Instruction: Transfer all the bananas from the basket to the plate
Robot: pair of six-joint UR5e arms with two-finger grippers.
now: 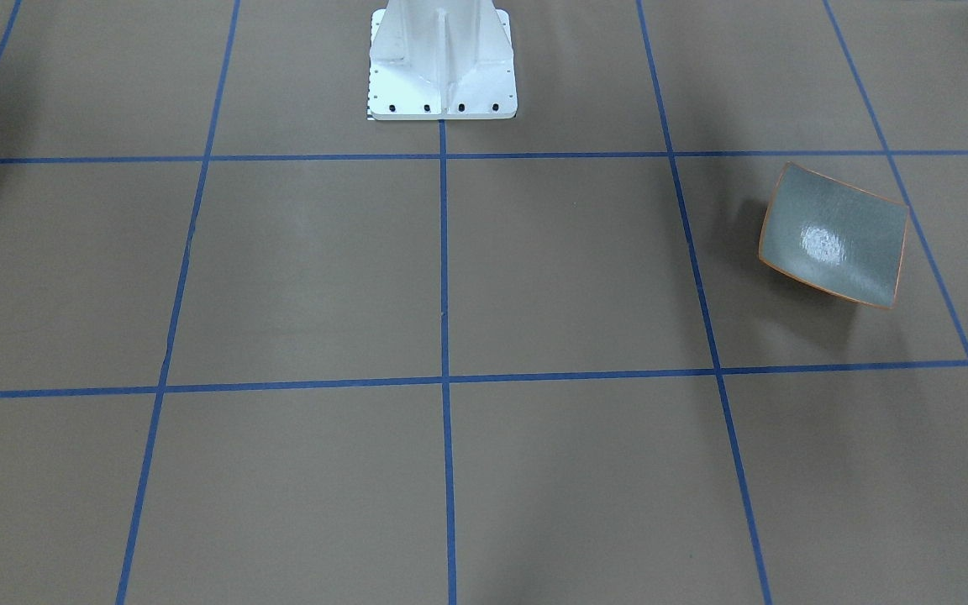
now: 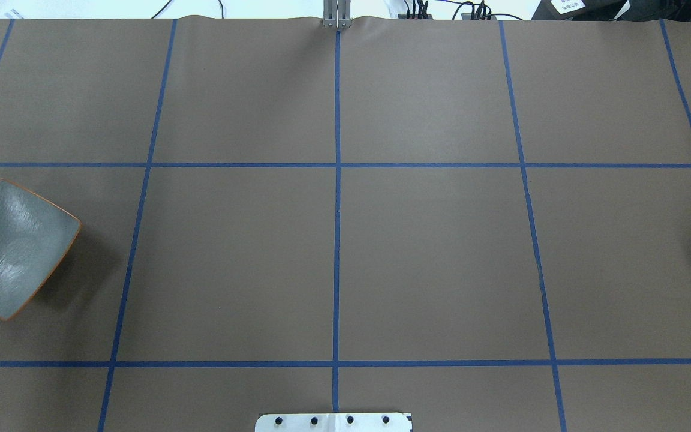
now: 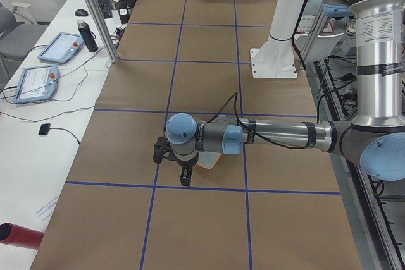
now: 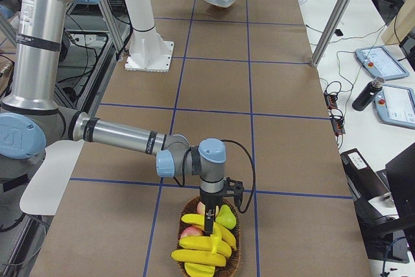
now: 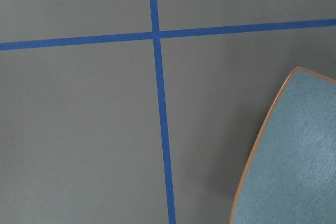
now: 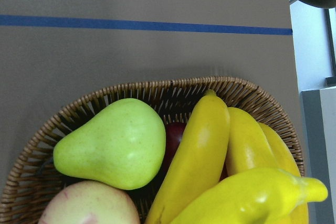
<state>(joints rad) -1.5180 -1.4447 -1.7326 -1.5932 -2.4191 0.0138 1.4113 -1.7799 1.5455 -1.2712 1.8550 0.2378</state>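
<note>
wicker basket (image 6: 157, 90) holds bananas (image 6: 194, 166); plate (image 5: 294, 156) lies beside blue tape (image 5: 160, 129); left fingers (image 3: 184, 179), right fingers (image 4: 209, 222): opening unclear.

A green pear (image 6: 110, 142) and a pinkish apple (image 6: 86, 203) lie touching; blue tape lines (image 2: 337, 240) cross the brown table (image 2: 429, 258).

Overhead, front views face each other, share plate (image 2: 15, 249); side views along table (image 3: 209, 42); wrist cameras close, downward.

Bananas (image 6: 199, 156) in basket (image 6: 157, 86) beside pear (image 6: 113, 142); plate (image 1: 835, 235) well apart.
</note>
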